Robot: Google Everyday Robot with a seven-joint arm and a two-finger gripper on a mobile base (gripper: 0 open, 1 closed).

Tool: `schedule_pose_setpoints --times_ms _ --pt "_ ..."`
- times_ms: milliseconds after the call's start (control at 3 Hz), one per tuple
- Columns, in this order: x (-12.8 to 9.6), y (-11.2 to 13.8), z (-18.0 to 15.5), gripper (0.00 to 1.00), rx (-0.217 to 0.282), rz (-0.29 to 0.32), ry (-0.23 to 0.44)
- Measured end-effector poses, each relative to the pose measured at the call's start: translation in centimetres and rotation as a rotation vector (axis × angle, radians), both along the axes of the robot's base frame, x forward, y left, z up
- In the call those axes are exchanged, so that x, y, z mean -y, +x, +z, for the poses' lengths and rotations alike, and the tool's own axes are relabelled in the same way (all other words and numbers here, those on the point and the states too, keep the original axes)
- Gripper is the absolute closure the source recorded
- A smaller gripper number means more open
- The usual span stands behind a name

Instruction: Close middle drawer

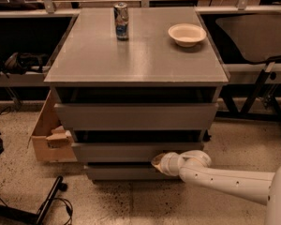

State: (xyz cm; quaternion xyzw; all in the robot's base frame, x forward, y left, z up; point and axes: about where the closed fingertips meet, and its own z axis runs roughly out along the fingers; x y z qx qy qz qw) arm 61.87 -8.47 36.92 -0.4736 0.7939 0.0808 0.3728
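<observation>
The middle drawer [131, 152] is the grey handleless front of medium height in the grey cabinet [136, 55], under the taller top drawer front [136, 116] and above the slim bottom front [126, 172]. It stands slightly out, with a dark gap above it. My gripper [157, 161] reaches in from the lower right on a white arm [225, 182]. Its tip rests against the lower right part of the middle drawer's front.
A drink can [121, 21] and a white bowl [187, 34] stand on the cabinet top. An open cardboard box [49, 137] sits left of the cabinet. A black stand foot [49, 200] and cables lie on the floor at the lower left. Metal table legs [262, 86] stand to the right.
</observation>
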Motion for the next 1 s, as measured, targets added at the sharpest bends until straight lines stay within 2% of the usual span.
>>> schedule_pose_setpoints --times_ms 667,1000 --pt "-0.01 0.0 0.0 0.03 0.0 0.0 0.0" --pt "-0.01 0.0 0.0 0.0 0.0 0.0 0.0"
